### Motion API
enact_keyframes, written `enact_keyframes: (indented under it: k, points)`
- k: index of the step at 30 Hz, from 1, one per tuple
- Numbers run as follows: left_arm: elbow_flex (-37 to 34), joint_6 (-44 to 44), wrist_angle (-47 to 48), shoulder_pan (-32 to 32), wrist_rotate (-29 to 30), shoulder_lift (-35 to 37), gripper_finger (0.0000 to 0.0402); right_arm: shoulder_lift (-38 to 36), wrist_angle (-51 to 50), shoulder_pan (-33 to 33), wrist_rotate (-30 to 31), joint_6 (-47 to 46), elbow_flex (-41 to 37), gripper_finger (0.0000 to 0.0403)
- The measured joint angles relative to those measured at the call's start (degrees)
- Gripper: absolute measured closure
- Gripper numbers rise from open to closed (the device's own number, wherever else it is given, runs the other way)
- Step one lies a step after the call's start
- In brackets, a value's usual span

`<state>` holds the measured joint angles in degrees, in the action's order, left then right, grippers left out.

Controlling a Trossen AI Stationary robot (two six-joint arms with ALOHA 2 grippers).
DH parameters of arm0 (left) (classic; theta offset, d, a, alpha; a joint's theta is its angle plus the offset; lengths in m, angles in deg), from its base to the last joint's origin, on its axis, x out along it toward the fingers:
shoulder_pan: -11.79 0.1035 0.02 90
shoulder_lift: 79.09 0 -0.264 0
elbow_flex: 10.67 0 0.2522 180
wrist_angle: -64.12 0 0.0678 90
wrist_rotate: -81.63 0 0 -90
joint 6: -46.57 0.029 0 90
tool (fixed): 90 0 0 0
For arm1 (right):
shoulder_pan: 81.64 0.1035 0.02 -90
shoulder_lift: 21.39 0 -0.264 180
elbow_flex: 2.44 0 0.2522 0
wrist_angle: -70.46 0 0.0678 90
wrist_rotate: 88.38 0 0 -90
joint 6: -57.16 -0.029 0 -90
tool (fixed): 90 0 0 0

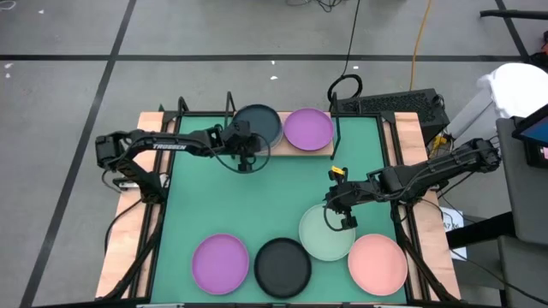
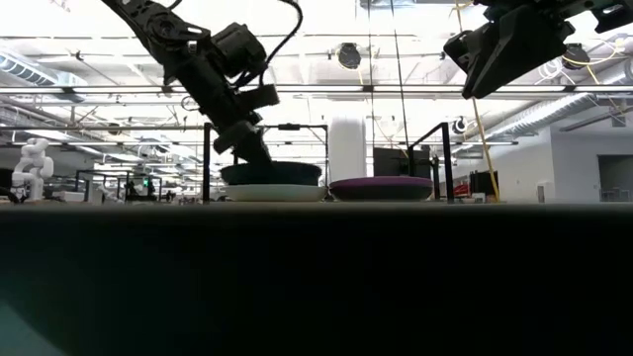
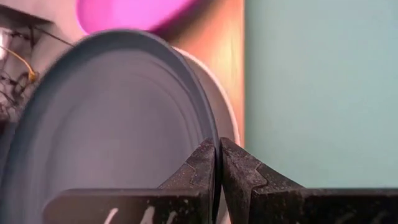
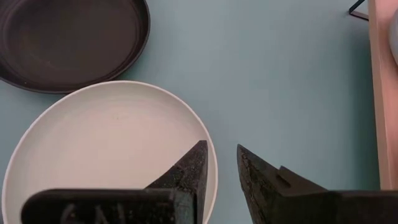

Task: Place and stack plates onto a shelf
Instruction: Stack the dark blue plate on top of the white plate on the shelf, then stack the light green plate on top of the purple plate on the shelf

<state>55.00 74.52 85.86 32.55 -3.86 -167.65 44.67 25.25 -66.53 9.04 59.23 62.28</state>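
A dark teal plate sits on a white plate on the left half of the light-wood shelf, at the table's far edge. A purple plate lies beside them on the shelf. My left gripper is shut on the teal plate's near rim. My right gripper hangs open, well above the table, over the far rim of the pale mint plate. In the right wrist view one finger stands over the inside of the rim and one outside it, without touching. My left gripper pinches the dark teal plate's rim on the plate's near-left side, one finger on the inner face and the other on the outer face. The fingers slant down from the table's left and near side. The plate lies on the white plate.
Near the table's front edge lie a second purple plate, a black plate and a salmon pink plate. The shelf's black wire posts stand at its ends. The green mat between shelf and front plates is bare but for the pale mint plate.
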Motion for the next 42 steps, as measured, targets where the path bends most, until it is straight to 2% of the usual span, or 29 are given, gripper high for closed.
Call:
enact_keyframes:
  k: [18, 21, 28, 31, 36, 42]
  points:
    - [0.17, 0.25, -3.71, -0.37, 0.02, -5.09, 0.0376, 0.00, 0.16, 0.01, 0.00, 0.11, 0.00, 0.0330]
    - [0.17, 1.06, -4.68, -0.44, 0.01, -5.07, 0.0362, 0.00, 0.08, -0.01, 0.00, 0.11, 0.00, 0.0330]
    - [0.15, -0.56, -5.41, -0.59, 0.02, -5.11, 0.0292, 0.00, -0.07, 0.00, 0.00, 0.11, 0.00, 0.0330]
    - [0.12, -1.64, -5.77, -0.77, 0.40, -5.11, 0.0274, 0.00, -0.07, -0.01, 0.00, 0.11, 0.00, 0.0330]
    - [0.08, -4.23, -6.63, -2.31, 3.00, -3.83, 0.0268, 0.00, -0.09, 0.00, 0.00, 0.01, 0.00, 0.0330]
    - [0.10, -8.16, -6.34, -5.43, 3.06, 0.44, 0.0268, 0.00, -0.05, 0.01, 0.00, -1.69, 0.00, 0.0330]
